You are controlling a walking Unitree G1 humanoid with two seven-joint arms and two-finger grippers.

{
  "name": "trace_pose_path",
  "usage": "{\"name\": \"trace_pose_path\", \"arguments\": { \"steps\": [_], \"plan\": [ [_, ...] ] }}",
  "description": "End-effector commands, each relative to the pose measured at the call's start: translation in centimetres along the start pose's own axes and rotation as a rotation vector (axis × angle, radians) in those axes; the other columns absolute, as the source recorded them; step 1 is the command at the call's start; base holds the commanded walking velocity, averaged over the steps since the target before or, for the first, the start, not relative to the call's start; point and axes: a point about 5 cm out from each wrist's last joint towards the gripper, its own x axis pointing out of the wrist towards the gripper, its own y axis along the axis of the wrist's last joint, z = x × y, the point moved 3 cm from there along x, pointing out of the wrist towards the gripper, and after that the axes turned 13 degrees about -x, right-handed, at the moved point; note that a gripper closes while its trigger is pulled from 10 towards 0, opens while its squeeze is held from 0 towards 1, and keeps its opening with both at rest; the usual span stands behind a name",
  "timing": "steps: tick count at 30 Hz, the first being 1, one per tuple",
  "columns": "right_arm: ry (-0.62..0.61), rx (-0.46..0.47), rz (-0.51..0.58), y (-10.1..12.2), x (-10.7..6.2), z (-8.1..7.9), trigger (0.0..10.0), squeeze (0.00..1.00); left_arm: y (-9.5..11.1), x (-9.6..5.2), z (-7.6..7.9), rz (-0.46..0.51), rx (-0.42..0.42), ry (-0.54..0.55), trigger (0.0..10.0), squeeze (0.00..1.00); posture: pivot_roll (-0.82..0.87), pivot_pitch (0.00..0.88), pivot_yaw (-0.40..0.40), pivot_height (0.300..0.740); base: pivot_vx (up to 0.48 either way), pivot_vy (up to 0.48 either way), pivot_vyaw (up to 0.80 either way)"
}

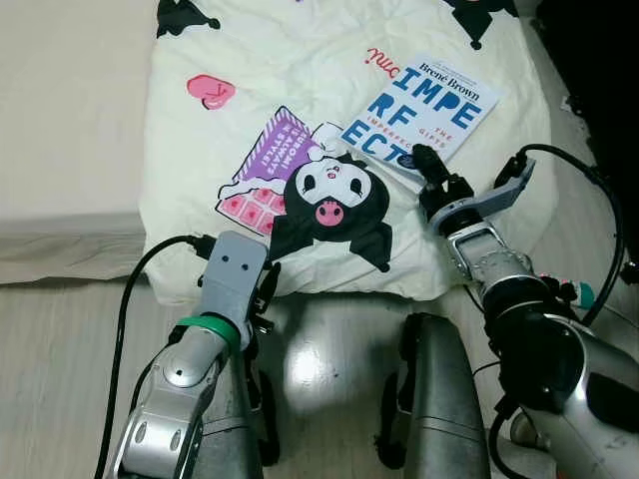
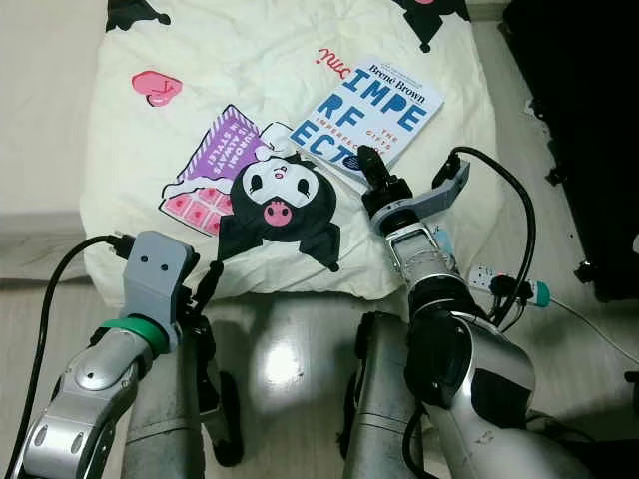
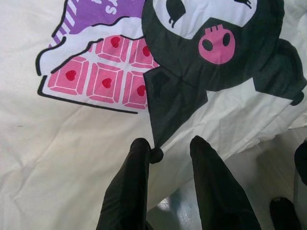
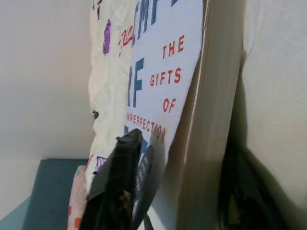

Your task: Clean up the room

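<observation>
Nearest, the robot's two silver legs stand on a pale glossy floor [image 1: 329, 369] at the edge of a bed. The left claw [image 3: 165, 158] hangs over the near hem of the blanket [image 1: 260, 60], its fingers [image 3: 129, 187] parted with nothing between them; the left wrist view shows them over the lower edge of a black-hooded cartoon figure [image 1: 329, 195] with a pink skull, beside a pink block of heart-marked squares. Farther on, the right claw [image 1: 427, 165] is at the near corner of a book [image 1: 424, 110] that lies on the blanket, toward the robot's right. The right wrist view shows one finger [image 4: 120, 182] pressed onto the cover while the page edges run past it, so the claw grips that corner. The cover reads "Brené Brown", "IMPERFECT" in big blue letters, and "THE GIFTS OF IMPERFECTION" in red. A purple print by the figure carries inverted writing, too small to read. A pink heart [image 1: 211, 91] sits farther up the blanket.
</observation>
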Motion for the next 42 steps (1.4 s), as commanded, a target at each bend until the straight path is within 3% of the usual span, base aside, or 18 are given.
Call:
{"name": "trace_pose_path", "arguments": {
  "steps": [1, 11, 17, 19, 20, 22, 23, 24, 27, 28, 30, 33, 35, 36, 38, 42],
  "plan": [
    [0.0, 0.017, -0.042, -1.3, -0.9, 0.8, 0.0, 0.0, -0.7, -0.2, -0.2, -0.027, -0.002, 0.01, 10.0, 0.0, 0.24, 0.354, 0.107, 0.555, 0.0, 0.0, 0.0],
    [0.132, 0.005, -0.026, -0.6, -0.9, -0.3, 0.0, 0.0, -0.7, 0.1, 0.0, -0.021, -0.006, 0.01, 10.0, 0.0, 0.23, 0.342, 0.1, 0.555, 0.0, 0.0, 0.0],
    [0.18, -0.074, -0.022, -0.1, -0.9, -0.6, 0.0, 0.0, -0.6, 0.8, 0.2, -0.007, -0.01, 0.006, 10.0, 0.0, 0.2, 0.318, 0.089, 0.555, 0.0, 0.0, 0.0],
    [0.185, -0.184, -0.036, 0.2, -0.9, -0.7, 0.0, 0.0, -0.3, 1.4, 0.4, 0.01, -0.017, 0.002, 10.0, 0.0, 0.18, 0.283, 0.074, 0.555, 0.0, 0.0, 0.0],
    [0.185, -0.184, -0.036, 0.2, -0.9, -0.7, 0.0, 0.0, -0.3, 1.4, 0.4, 0.01, -0.017, 0.002, 10.0, 0.0, 0.18, 0.283, 0.074, 0.555, 0.0, 0.0, 0.0],
    [0.159, -0.368, -0.035, 0.8, -0.5, -0.9, 0.0, 0.0, 0.1, 2.0, 0.6, 0.034, -0.025, 0.001, 10.0, 0.0, 0.16, 0.263, 0.062, 0.555, 0.0, 0.0, 0.0],
    [0.146, -0.489, -0.015, 1.5, -0.3, -1.2, 2.2, 0.0, 0.7, 2.2, 0.6, 0.056, -0.034, 0.003, 10.0, 0.0, 0.14, 0.239, 0.05, 0.555, 0.0, 0.0, 0.0],
    [0.133, -0.607, 0.008, 2.2, -0.2, -1.5, 10.0, 0.0, 1.2, 2.5, 0.5, 0.078, -0.043, 0.007, 10.0, 0.0, 0.13, 0.229, 0.046, 0.555, 0.0, 0.0, 0.0],
    [0.116, -0.688, 0.035, 2.7, -0.2, -1.8, 10.0, 0.0, 1.7, 2.7, 0.5, 0.099, -0.052, 0.01, 10.0, 0.0, 0.12, 0.214, 0.036, 0.555, 0.0, 0.0, 0.0],
    [0.108, -0.813, 0.054, 3.0, -0.3, -2.2, 10.0, 0.0, 2.6, 2.9, 0.4, 0.132, -0.067, 0.016, 10.0, 0.0, 0.11, 0.198, 0.028, 0.555, 0.0, 0.0, 0.0],
    [0.103, -0.965, 0.096, 3.2, -0.7, -3.2, 10.0, 0.0, 4.3, 3.1, 0.0, 0.197, -0.099, 0.03, 10.0, 0.0, 0.09, 0.177, 0.014, 0.555, 0.0, 0.0, 0.0],
    [0.111, -1.039, 0.11, 3.1, -1.0, -3.6, 10.0, 0.0, 5.0, 3.3, -0.2, 0.227, -0.111, 0.042, 10.0, 0.0, 0.08, 0.157, 0.002, 0.555, 0.0, 0.0, 0.0],
    [0.128, -1.16, 0.128, 2.2, -2.1, -4.2, 10.0, 0.0, 6.4, 3.5, -1.2, 0.284, -0.123, 0.077, 10.0, 0.0, 0.06, 0.121, -0.012, 0.555, 0.0, 0.0, 0.0],
    [0.128, -1.16, 0.128, 2.2, -2.1, -4.2, 10.0, 0.0, 6.4, 3.5, -1.2, 0.284, -0.123, 0.077, 10.0, 0.0, 0.06, 0.121, -0.012, 0.555, 0.0, 0.0, 0.0],
    [0.127, -1.262, 0.152, 1.4, -3.0, -4.6, 10.0, 0.0, 7.1, 3.7, -1.8, 0.314, -0.124, 0.095, 10.0, 0.0, 0.05, 0.101, -0.014, 0.555, 0.0, 0.0, 0.0],
    [0.056, -1.373, 0.236, 1.6, -3.9, -4.7, 10.0, 0.0, 7.5, 3.9, -1.9, 0.331, -0.131, 0.098, 10.0, 0.0, 0.04, 0.075, -0.009, 0.575, 0.0, 0.0, 0.0]
  ]
}}
